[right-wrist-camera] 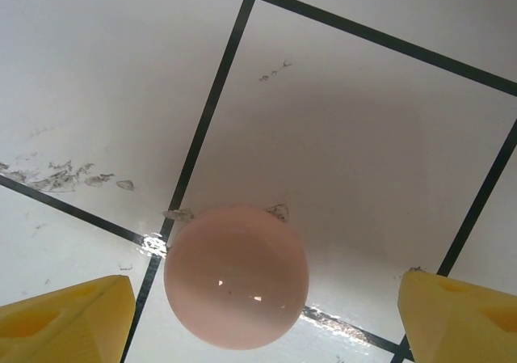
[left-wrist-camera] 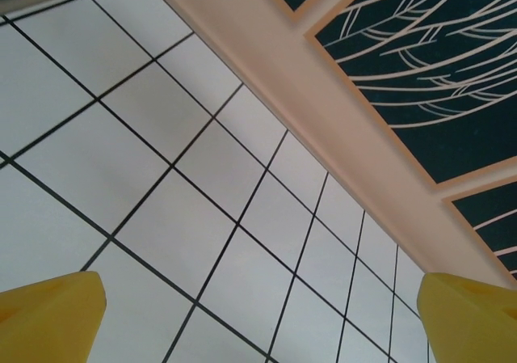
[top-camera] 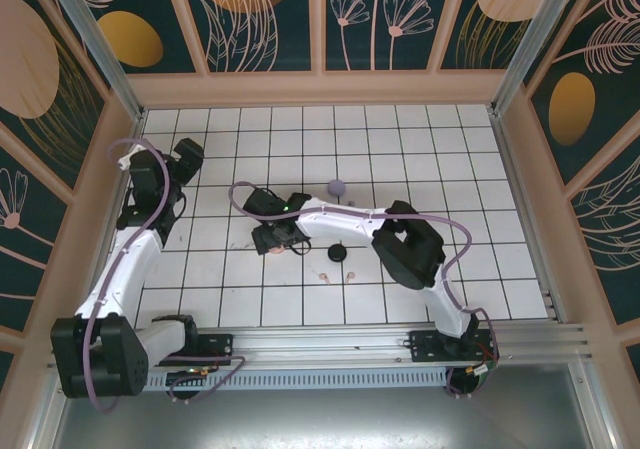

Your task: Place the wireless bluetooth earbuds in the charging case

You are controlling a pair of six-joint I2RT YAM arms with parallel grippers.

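You are looking at a floor [top-camera: 400, 159] showing white tiles under a black grid. The walls [top-camera: 420, 19] are showing dark teal panels with pale pink leaf line-work and ochre ovals, framed in beige. The arms [top-camera: 125, 269] are presenting white with black joints, and the cables [top-camera: 135, 142] lilac. The left fingers [left-wrist-camera: 48, 318] and right fingers [right-wrist-camera: 65, 318] are showing yellow. The pink disc [right-wrist-camera: 236, 276] is reading glossy and pale, the lilac disc [top-camera: 337, 185] and the black disc [top-camera: 337, 254] plain.

The right arm stretches from the lower right across the white tiled floor [top-camera: 480, 169], its right gripper [top-camera: 276, 241] low over the tiles left of centre, a sliver of pale pink showing beneath it. Just to its right lies a black disc [top-camera: 337, 254], with two pale pink earbuds [top-camera: 323, 277] below that. A lilac disc [top-camera: 337, 185] sits higher up, above centre. The left gripper [top-camera: 188, 154] hangs at upper left.
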